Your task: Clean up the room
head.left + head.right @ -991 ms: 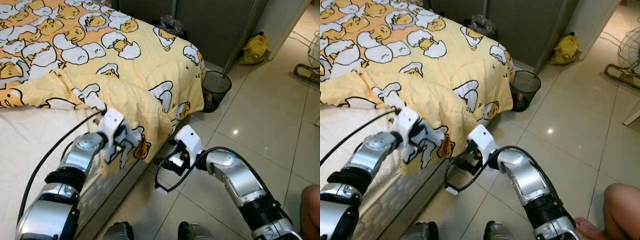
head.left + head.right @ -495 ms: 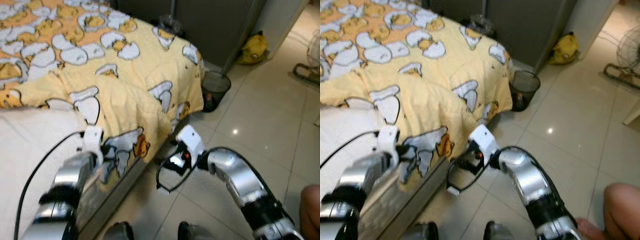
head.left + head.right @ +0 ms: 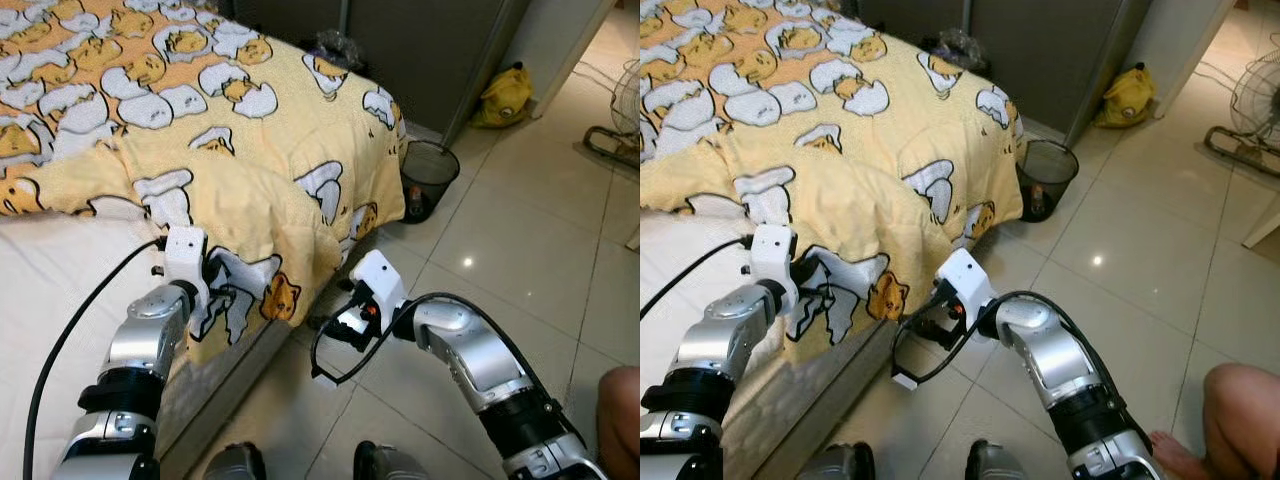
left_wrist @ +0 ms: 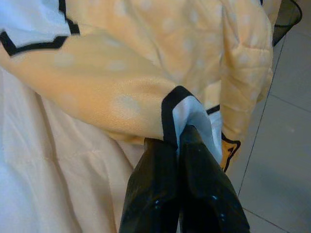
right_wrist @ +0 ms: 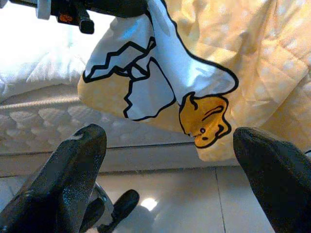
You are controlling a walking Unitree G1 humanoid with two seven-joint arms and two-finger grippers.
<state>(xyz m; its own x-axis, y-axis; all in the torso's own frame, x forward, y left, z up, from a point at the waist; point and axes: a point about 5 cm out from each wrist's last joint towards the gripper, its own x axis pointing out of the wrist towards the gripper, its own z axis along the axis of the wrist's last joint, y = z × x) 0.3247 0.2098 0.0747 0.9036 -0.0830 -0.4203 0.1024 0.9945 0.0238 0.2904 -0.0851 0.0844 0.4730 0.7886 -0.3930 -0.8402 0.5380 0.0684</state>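
A yellow blanket (image 3: 250, 130) printed with egg cartoons lies over the far part of the bed, its near edge rumpled and one corner hanging over the bed's side. My left gripper (image 4: 177, 138) is shut on that near edge (image 3: 228, 296), with a fold of cloth pinched between its black fingers. My right gripper (image 5: 172, 145) stands open low beside the bed (image 3: 338, 325), just under the hanging corner with the orange cartoon (image 5: 204, 119), touching nothing.
Bare white mattress (image 3: 60, 290) shows at the near left. A black mesh bin (image 3: 430, 175), a yellow bag (image 3: 510, 95) and a fan (image 3: 620, 130) stand on the tiled floor to the right. A person's knee (image 3: 622, 420) is at the near right.
My left gripper, still holding the blanket's edge, has moved left and toward me, dragging that edge along the mattress side. The right arm has stayed put.
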